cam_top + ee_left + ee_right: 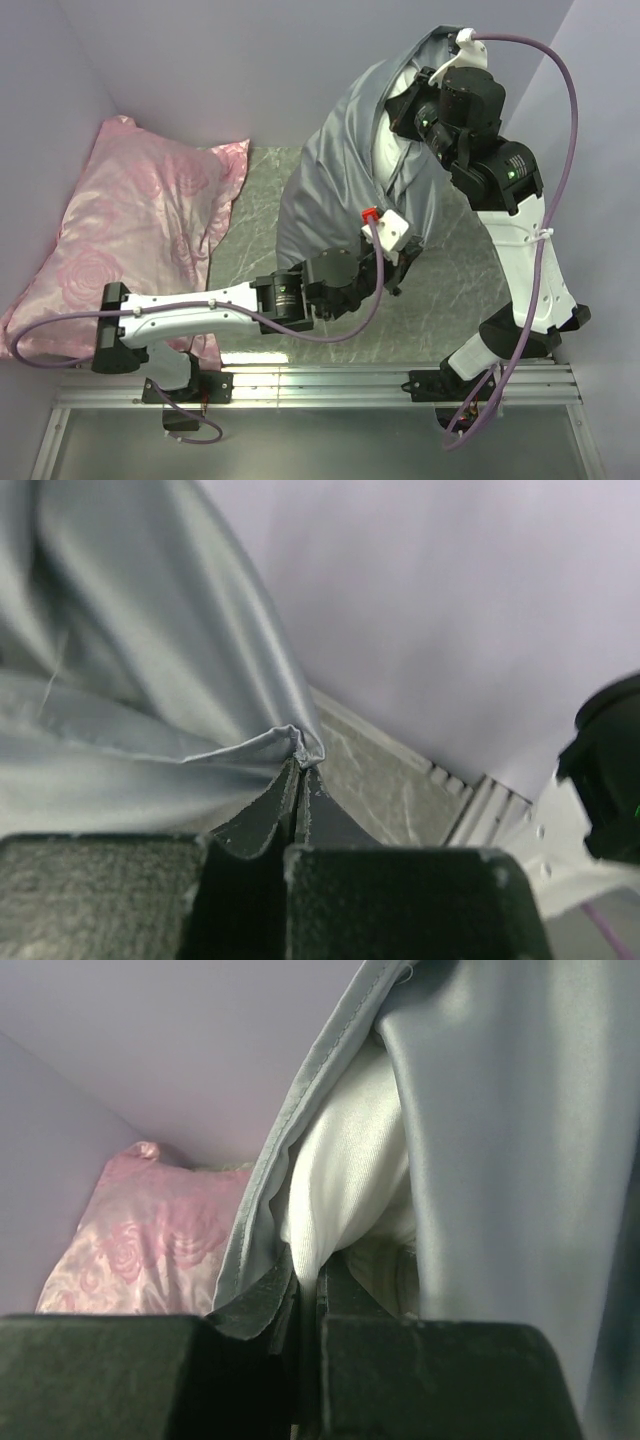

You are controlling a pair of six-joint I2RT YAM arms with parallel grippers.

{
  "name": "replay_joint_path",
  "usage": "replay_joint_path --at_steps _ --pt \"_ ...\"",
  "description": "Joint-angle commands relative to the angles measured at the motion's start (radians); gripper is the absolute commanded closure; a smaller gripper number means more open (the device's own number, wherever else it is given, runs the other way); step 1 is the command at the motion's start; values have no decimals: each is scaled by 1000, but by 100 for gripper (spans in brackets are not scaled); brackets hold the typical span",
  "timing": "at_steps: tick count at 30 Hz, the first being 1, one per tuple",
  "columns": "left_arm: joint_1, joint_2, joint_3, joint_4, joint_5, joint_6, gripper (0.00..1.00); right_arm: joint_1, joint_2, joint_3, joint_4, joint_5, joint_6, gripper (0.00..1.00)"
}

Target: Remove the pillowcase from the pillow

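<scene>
The grey-blue satin pillowcase (335, 165) hangs bunched at mid table, lifted at its top right. The white pillow (385, 150) shows through its open side. My right gripper (425, 90) is high at the back right, shut on a fold of the white pillow (345, 1175), with the pillowcase hem (265, 1220) draped beside its fingers. My left gripper (405, 255) is low at the pillowcase's near right corner, shut on a small pinch of the pillowcase (300, 742); the fabric (120, 680) stretches away to the left.
A pink rose-patterned pillow (130, 230) lies at the left, also in the right wrist view (150, 1230). Lilac walls close in the back and both sides. A marbled grey tabletop (260, 240) shows between the pillows. A metal rail (320, 385) runs along the near edge.
</scene>
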Motion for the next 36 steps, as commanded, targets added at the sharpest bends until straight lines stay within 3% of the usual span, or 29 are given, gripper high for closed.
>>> replay_joint_path --at_steps 1,17,24,36 --pt "8 -89 -109 18 104 -115 100 16 -1 67 92 0 -11 100" --pt "43 -159 -393 -34 67 -305 100 16 -3 151 96 51 -39 100" --pt "83 -165 -506 -82 24 -457 100 15 -23 139 110 69 -45 100" --pt "166 -79 -545 -183 -22 -583 99 16 -61 130 116 95 -57 100"
